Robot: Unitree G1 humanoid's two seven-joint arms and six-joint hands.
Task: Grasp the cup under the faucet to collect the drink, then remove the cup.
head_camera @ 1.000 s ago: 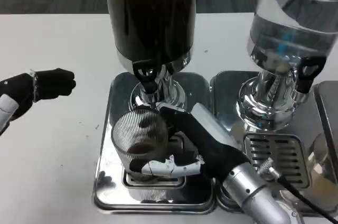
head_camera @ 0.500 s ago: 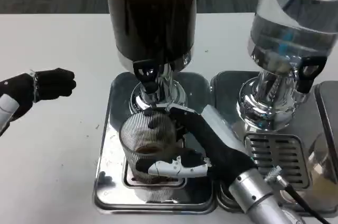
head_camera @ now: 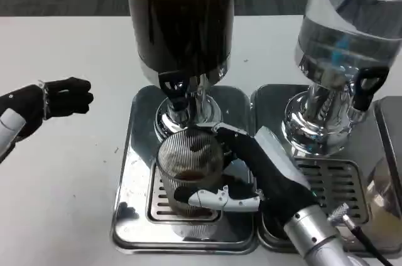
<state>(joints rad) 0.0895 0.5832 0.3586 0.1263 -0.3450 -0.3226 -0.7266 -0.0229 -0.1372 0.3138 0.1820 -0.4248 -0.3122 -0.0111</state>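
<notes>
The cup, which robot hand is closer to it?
Right. The right hand grips the cup under the dark dispenser's faucet; the left hand hovers far off over the table.

clear dispenser (head_camera: 348, 40) on right tray (head_camera: 276, 100)

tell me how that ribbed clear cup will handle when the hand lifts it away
The cup looks rigid and probably light, holding little dark drink. Its ribbed wall likely helps the right hand grip. Open-topped, it could spill if tilted.
</notes>
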